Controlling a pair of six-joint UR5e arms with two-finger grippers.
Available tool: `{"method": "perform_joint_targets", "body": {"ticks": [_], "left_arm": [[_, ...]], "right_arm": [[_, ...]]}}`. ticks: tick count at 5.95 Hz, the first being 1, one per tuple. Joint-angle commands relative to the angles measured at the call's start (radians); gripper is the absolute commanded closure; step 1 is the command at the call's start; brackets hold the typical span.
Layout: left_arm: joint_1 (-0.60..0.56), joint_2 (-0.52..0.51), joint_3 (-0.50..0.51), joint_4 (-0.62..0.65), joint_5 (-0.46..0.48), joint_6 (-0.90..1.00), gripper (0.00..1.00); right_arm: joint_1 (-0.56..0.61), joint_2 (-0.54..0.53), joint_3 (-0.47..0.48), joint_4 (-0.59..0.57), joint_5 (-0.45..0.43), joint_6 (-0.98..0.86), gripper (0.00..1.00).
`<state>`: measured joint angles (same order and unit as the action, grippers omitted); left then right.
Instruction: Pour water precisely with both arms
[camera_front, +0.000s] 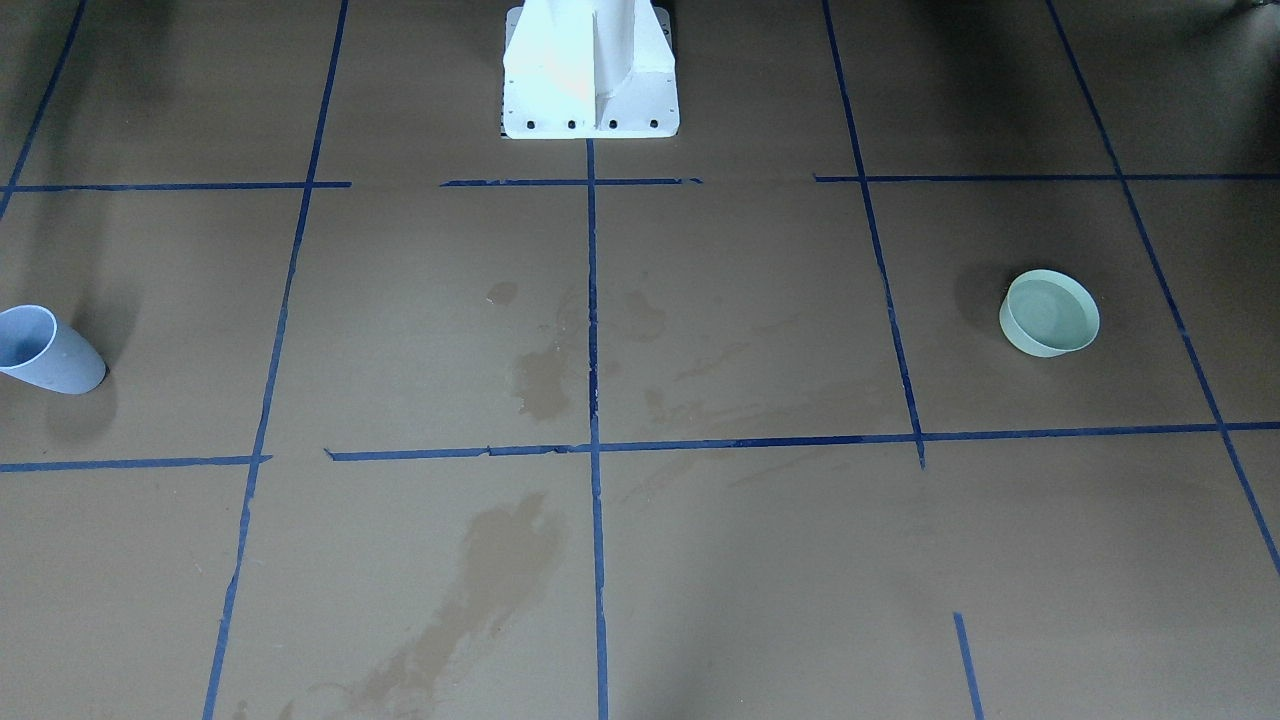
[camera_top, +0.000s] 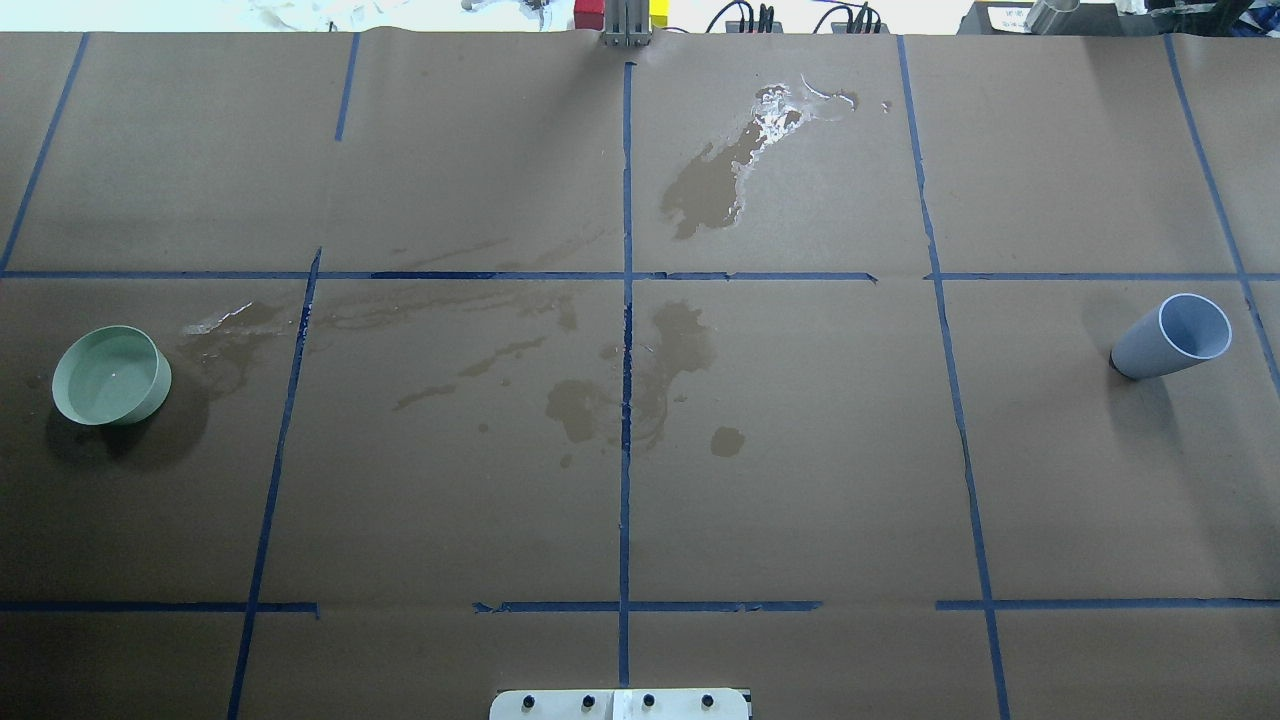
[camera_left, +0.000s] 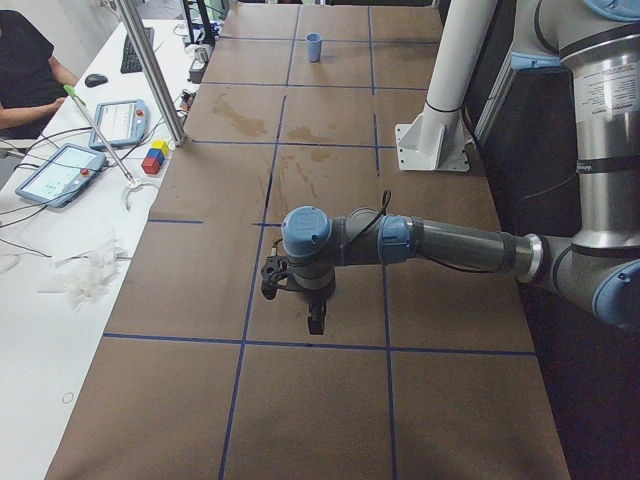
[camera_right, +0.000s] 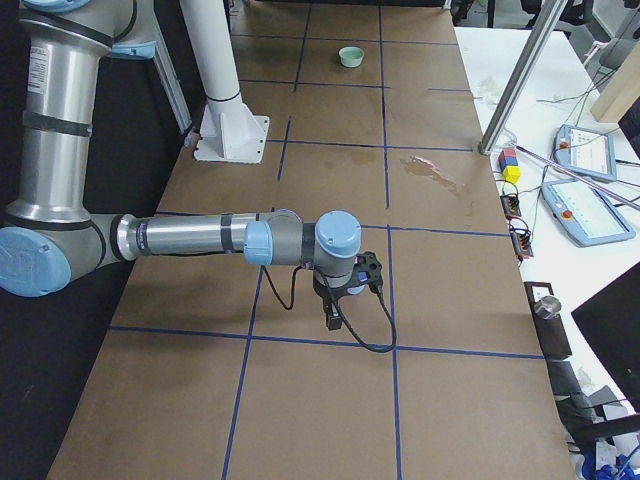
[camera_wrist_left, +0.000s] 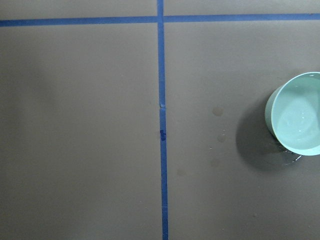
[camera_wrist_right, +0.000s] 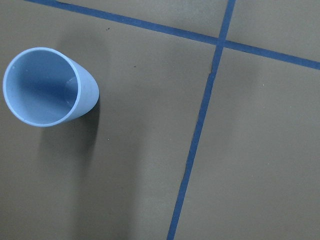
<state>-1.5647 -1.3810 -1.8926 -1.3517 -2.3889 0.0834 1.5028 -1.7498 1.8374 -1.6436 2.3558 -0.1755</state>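
Water (camera_top: 108, 372) sits in green bowl (camera_top: 160, 390) at 9 o'clock of the worktop (camera_top: 800, 480), blue cup (camera_top: 1170, 337) at 3 o'clock, wet patches (camera_top: 705, 190) between. Left tool (camera_left: 316, 322) and right tool (camera_right: 333, 318) hang over the worktop; can't tell whether spread or pressed together.

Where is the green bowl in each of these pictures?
Front-facing: bowl right of centre.
Overhead: bowl far left.
Exterior left: not visible.
Exterior right: bowl top centre, far end.
Left wrist: bowl at right edge, cut off.
Right wrist: not in it.
Shared landmark: white pedestal, in all four exterior views.
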Motion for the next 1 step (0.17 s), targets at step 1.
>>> {"method": "perform_joint_targets", "body": {"ticks": [1], "left_arm": [[0.0,-0.016,0.023,-0.01,-0.009,0.004,0.0]], "right_arm": [[0.0,0.015,-0.003,-0.001,0.002,0.001,0.0]]}}
